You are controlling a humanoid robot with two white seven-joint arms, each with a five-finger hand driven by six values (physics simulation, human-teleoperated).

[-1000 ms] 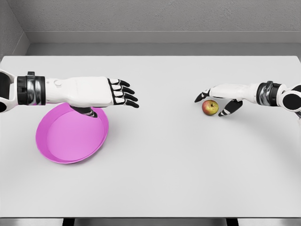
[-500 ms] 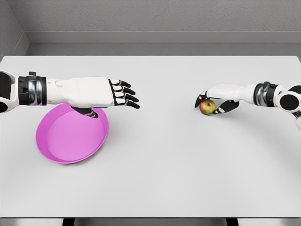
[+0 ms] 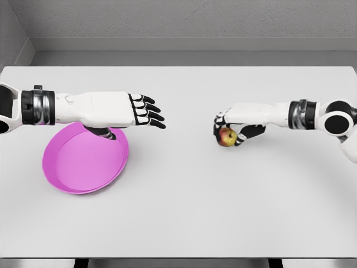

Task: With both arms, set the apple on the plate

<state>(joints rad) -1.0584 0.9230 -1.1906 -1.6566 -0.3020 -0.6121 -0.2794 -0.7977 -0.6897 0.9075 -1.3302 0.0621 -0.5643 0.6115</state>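
1. Nearest to me, toward eight o'clock on the white counter (image 3: 184, 212), sits the pink plate (image 3: 83, 162). It lies flat, its far rim under the left robot hand, and nothing lies in it.

2. Just beyond it, at about nine o'clock, the left robot hand (image 3: 120, 109) hangs over the plate's far rim, fingers stretched out flat and pointing toward three o'clock. Its thumb reaches down to the rim; whether it truly pinches the rim I cannot tell.

3. At much the same depth, out toward three o'clock, the right robot hand (image 3: 231, 125) has its fingers curled round the apple (image 3: 226, 135), holding it from above. The apple is red and yellow, well apart from the plate, with bare counter between them. Whether it rests on the counter or is just clear of it I cannot tell.

4. My reading: the apple is grasped, and the step in hand is carrying it to the middle of the counter, for the left robot hand to take. The placing is not yet done.

5. The next move, I'd judge, calls for a travel toward nine o'clock with the grip kept firm, then a release on the bare middle of the counter, for the left robot hand to take the apple.
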